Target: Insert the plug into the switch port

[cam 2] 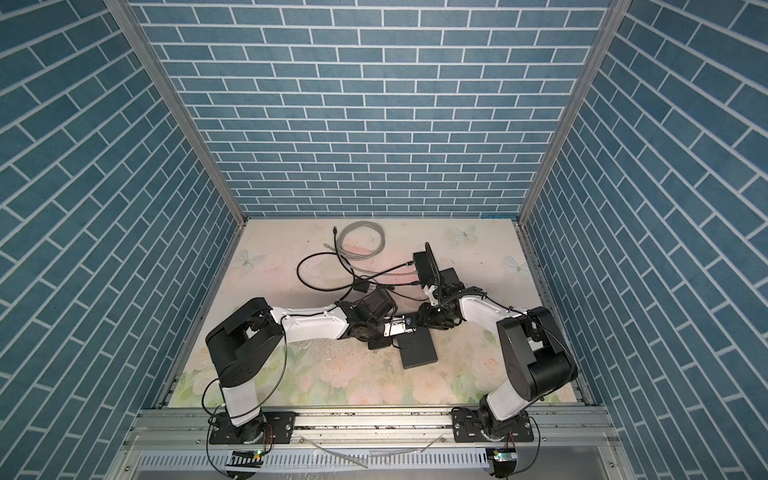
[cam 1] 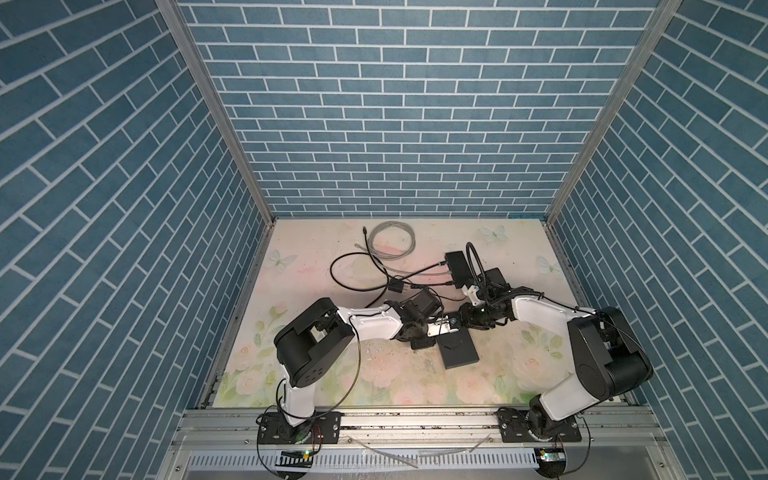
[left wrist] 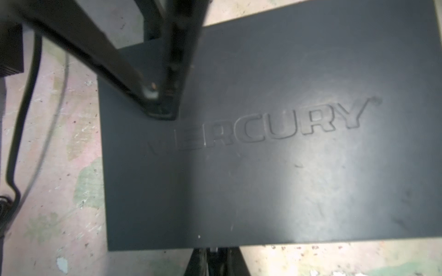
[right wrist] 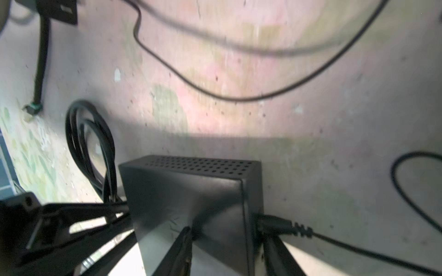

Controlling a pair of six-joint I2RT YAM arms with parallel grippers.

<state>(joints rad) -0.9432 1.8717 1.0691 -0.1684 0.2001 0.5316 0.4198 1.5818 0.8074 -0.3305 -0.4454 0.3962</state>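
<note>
The black switch (cam 1: 459,353) (cam 2: 417,347) lies flat on the flowered table, and its lid reads MERCURY (left wrist: 287,167). My left gripper (cam 1: 453,327) (left wrist: 216,253) is shut, with the switch's near long edge pinched between its tips. My right gripper (cam 1: 460,315) (right wrist: 229,236) is open over the opposite long edge. One of its fingers (right wrist: 181,248) lies over the lid and the other stands beside the side face. The plug (right wrist: 272,224), on a thin black cable, sits in that side face just beyond that finger. The port itself is hidden.
A second black box (cam 1: 459,266) with several cables plugged in stands behind the right arm. A grey coiled cable (cam 1: 392,241) and loose black cables (cam 1: 353,286) lie at the back. Brick-patterned walls close in three sides.
</note>
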